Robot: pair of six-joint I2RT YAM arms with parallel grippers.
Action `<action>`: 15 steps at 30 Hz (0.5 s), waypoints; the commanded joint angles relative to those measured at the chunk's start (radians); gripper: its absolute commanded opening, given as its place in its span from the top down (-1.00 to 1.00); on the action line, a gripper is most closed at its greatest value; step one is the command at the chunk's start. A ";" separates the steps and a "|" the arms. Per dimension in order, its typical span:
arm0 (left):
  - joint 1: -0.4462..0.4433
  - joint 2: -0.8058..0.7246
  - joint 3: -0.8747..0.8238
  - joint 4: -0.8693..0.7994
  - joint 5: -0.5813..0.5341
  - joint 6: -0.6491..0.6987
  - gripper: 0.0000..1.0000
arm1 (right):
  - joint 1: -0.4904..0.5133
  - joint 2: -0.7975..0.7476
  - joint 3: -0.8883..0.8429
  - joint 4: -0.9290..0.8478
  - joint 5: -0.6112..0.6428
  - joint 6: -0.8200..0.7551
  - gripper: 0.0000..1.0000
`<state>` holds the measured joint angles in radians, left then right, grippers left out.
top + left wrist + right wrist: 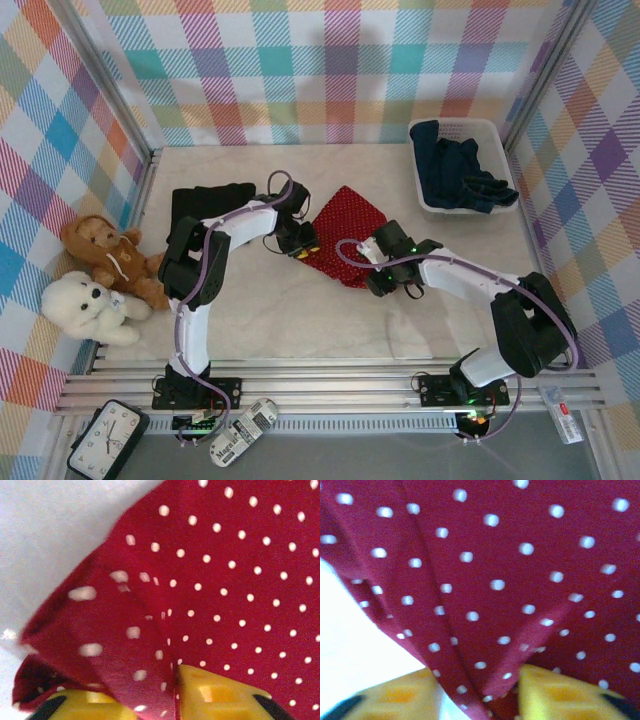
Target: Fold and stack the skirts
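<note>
From above we see the red dotted skirt (345, 232) spread on the table (300, 315); close up, the left gripper (172, 690) and right gripper (480, 695) are each closing on a raised fold.

readable text: none | white tag (243, 431): print too blurred | clock face (108, 437): numerals too small

Robot test cell, lab type. Evidence: left arm (205, 265), right arm (470, 280) bolted to aluminium rail (330, 380) at surface (300, 320) near edge; metal-frame enclosure (105, 75); plaid fabric walls (300, 70); staged props: teddy bears (105, 260), clock (108, 440).
</note>
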<state>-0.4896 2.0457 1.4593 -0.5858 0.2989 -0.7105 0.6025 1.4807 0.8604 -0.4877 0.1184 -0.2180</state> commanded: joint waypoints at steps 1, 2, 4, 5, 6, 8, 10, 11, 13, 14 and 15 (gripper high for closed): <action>-0.008 -0.023 0.041 -0.054 -0.043 0.025 0.84 | 0.005 -0.007 0.032 0.011 0.124 -0.055 0.60; -0.007 -0.038 0.046 -0.057 -0.056 0.030 0.95 | 0.005 -0.022 0.036 0.011 0.143 -0.054 0.73; -0.006 -0.074 0.058 -0.062 -0.071 0.041 1.00 | 0.005 -0.065 0.042 0.007 0.144 -0.066 0.88; -0.004 -0.091 0.068 -0.063 -0.075 0.050 1.00 | 0.005 -0.093 0.045 0.005 0.130 -0.074 0.94; -0.004 -0.108 0.082 -0.066 -0.077 0.059 1.00 | 0.005 -0.117 0.047 0.000 0.110 -0.083 0.98; -0.003 -0.138 0.129 -0.091 -0.096 0.084 1.00 | 0.005 -0.167 0.055 -0.007 0.068 -0.097 1.00; -0.001 -0.160 0.193 -0.124 -0.127 0.114 1.00 | 0.004 -0.198 0.072 -0.023 0.040 -0.109 1.00; 0.000 -0.169 0.234 -0.139 -0.145 0.133 1.00 | 0.000 -0.207 0.085 -0.035 0.033 -0.118 1.00; 0.003 -0.180 0.311 -0.152 -0.164 0.175 1.00 | -0.006 -0.213 0.120 -0.055 0.016 -0.135 1.00; 0.002 -0.182 0.360 -0.152 -0.175 0.199 1.00 | -0.015 -0.211 0.141 -0.067 0.000 -0.147 1.00; 0.003 -0.180 0.401 -0.151 -0.189 0.217 1.00 | -0.029 -0.205 0.163 -0.071 -0.010 -0.155 1.00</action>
<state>-0.4892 1.9236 1.7557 -0.7071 0.1734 -0.5835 0.5926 1.2797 0.9707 -0.5182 0.1631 -0.3248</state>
